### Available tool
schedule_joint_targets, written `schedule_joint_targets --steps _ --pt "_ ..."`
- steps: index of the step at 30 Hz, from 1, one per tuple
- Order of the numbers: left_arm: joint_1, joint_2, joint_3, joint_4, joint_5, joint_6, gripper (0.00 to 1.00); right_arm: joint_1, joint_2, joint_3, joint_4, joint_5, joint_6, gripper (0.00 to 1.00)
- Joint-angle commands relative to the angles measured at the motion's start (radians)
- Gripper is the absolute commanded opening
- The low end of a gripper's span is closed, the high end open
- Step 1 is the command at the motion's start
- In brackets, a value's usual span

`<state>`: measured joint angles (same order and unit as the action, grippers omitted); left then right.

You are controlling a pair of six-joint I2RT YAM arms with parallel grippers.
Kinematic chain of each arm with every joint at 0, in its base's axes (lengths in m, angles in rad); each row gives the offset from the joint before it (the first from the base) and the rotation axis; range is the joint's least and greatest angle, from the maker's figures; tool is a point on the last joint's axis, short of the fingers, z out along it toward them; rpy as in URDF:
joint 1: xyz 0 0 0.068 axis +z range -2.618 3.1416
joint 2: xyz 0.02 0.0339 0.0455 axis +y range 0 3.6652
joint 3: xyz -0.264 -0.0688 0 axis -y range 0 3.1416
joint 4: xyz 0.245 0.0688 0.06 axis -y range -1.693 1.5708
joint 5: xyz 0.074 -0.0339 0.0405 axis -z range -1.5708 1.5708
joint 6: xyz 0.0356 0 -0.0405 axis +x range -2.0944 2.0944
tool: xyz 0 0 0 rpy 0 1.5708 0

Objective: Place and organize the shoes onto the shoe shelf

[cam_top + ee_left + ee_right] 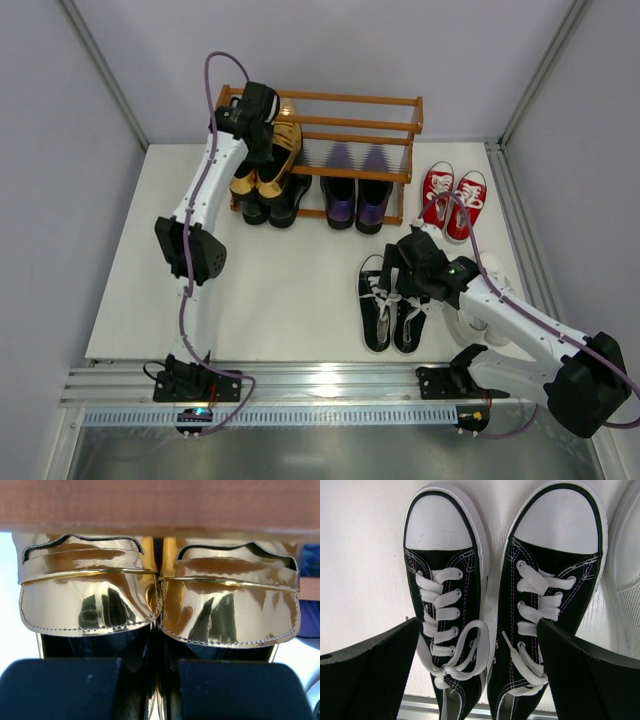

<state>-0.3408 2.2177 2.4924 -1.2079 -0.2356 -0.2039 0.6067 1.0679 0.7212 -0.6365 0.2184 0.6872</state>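
Narrowed almost to nothing, the left claw (162, 680) sits over the gold loafers (90, 600). The shoes' inner walls are pinched in the slim gap between its fingers, so I read it as holding the pair. The loafers lie side by side on the left end of the shoe shelf (350, 100), which stands at 12 o'clock on the table (280, 290); a rail (160, 505) crosses just above them in my left wrist view. Under them, on the bottom tier, I see the black dress shoes (272, 208), with the purple loafers (357, 205) at their 3 o'clock. The right claw (477, 630) is spread wide, its fingers over the black-and-white sneakers (445, 555), which lie on the table at about 5 o'clock; I cannot tell whether the fingers touch them. The red sneakers (452, 200) lie on the table at 2 o'clock, just beside the shelf's right end. The white sneakers (497, 272) lie just beside the black-and-white pair, at its 3 o'clock, mostly hidden by the right arm.
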Motion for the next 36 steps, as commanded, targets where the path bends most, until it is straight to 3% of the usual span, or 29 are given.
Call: schedule_joint_targets --steps 1,10,25,36 --pt "0.008 -0.085 0.072 0.272 -0.065 -0.011 0.00 0.002 0.009 0.044 0.011 0.025 0.014 1.00" --pt "0.008 -0.110 0.045 0.380 -0.087 -0.020 0.00 0.004 0.027 0.044 0.018 0.029 0.011 1.00" --pt "0.011 -0.023 0.069 0.478 -0.168 0.072 0.00 0.002 0.049 0.041 0.023 0.036 0.008 1.00" --pt "0.037 0.033 0.008 0.522 -0.169 0.097 0.00 0.002 0.056 0.037 0.018 0.036 0.011 1.00"
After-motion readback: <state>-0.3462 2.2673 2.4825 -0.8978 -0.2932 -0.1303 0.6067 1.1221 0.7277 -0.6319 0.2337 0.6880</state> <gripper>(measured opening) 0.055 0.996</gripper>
